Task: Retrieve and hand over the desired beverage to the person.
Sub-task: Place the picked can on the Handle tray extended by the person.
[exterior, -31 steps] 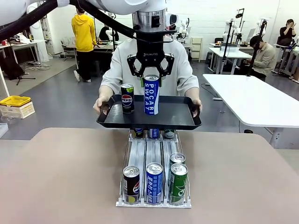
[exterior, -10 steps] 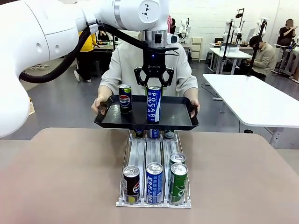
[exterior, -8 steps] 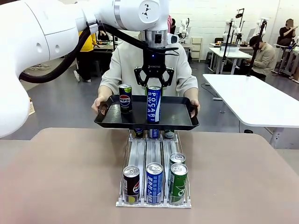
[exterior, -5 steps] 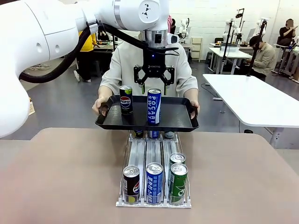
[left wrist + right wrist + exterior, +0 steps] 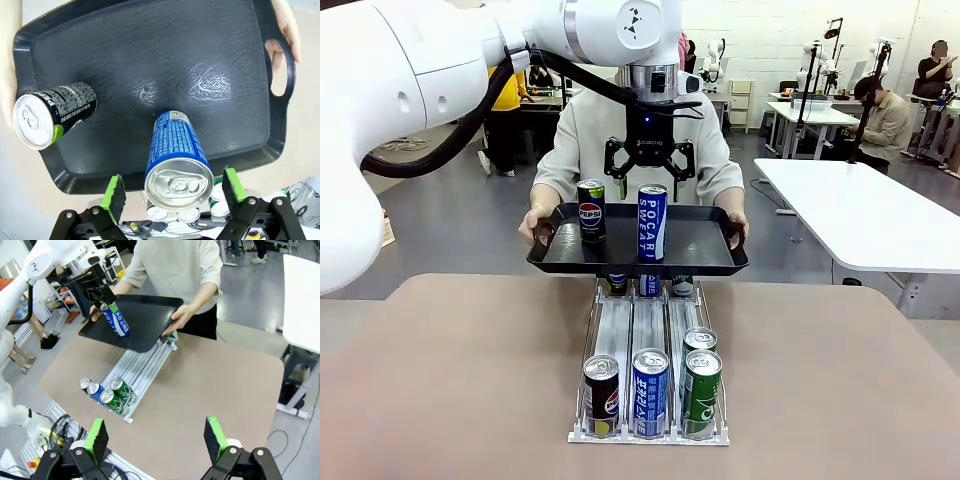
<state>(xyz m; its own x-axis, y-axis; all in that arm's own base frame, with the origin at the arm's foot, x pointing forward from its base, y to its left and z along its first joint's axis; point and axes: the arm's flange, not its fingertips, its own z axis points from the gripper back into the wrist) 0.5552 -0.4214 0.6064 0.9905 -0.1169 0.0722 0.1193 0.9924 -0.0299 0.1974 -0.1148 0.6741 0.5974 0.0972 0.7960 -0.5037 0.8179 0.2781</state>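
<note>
The person (image 5: 582,125) in a light grey sweatshirt holds a black tray (image 5: 695,252) by both handles over the table's far edge. On it stand a blue Pocari Sweat can (image 5: 652,222) and a black Pepsi can (image 5: 591,210). My left gripper (image 5: 650,172) hangs open just above the blue can, touching nothing. In the left wrist view the blue can (image 5: 175,160) stands upright between my spread green pads (image 5: 114,192), with the Pepsi can (image 5: 52,115) to its left on the tray (image 5: 150,50). My right gripper (image 5: 156,434) is open, high over the table's near side.
A clear can rack (image 5: 650,330) lies mid-table with a Pepsi can (image 5: 601,393), a blue can (image 5: 650,390) and green cans (image 5: 701,390) at its front, more under the tray. The person's hand (image 5: 285,30) grips a tray handle. A white table (image 5: 865,215) stands at right.
My left gripper has come down and let go of the blue can, leaving it standing on the tray. The person has kept the tray in about the same place.
</note>
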